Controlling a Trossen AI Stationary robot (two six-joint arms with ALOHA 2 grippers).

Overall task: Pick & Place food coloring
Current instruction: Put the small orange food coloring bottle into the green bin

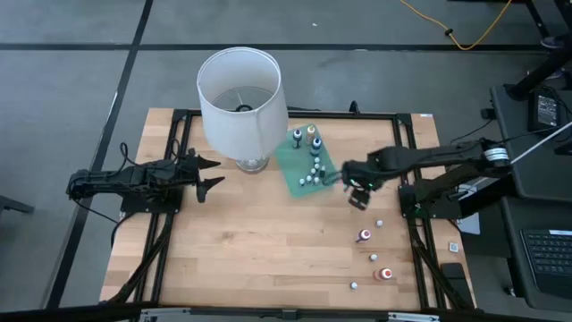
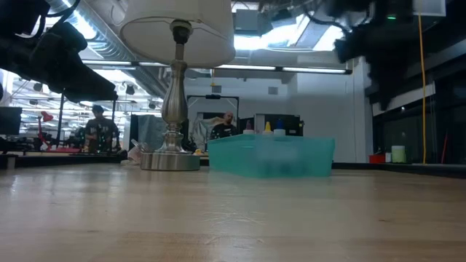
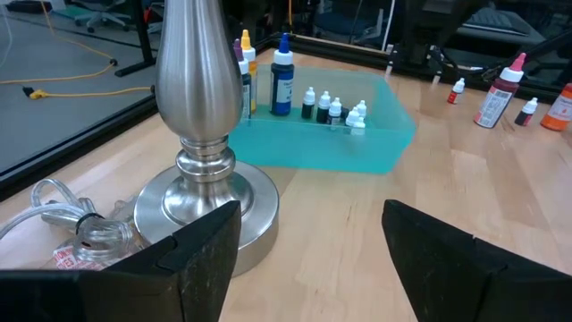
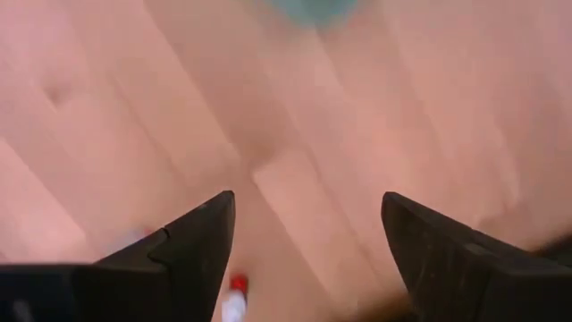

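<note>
Lamp [image 1: 239, 98] and left gripper [image 1: 207, 174] come first on your left side: the jaws stand released and empty, with the lamp's metal base just ahead of them and the green tray [image 1: 295, 179] beyond it.

Next, the tray holds a cluster of food coloring bottles [image 1: 313, 168], a few taller ones upright at its far end.

Right gripper [image 1: 359, 192] hangs above bare wood just beside the tray, its fingers [image 4: 192, 246] spread with nothing between them. More bottles [image 1: 365, 235] lie loose on the table, near to well apart on the side of those jaws away from the tray; one red bottle [image 4: 235, 297] shows just below your fingertips.

Expect these bottles to be light, stiff and smooth, so likely to tip or roll. Take one across the body, below the white cap, squarely between the pads.
</note>
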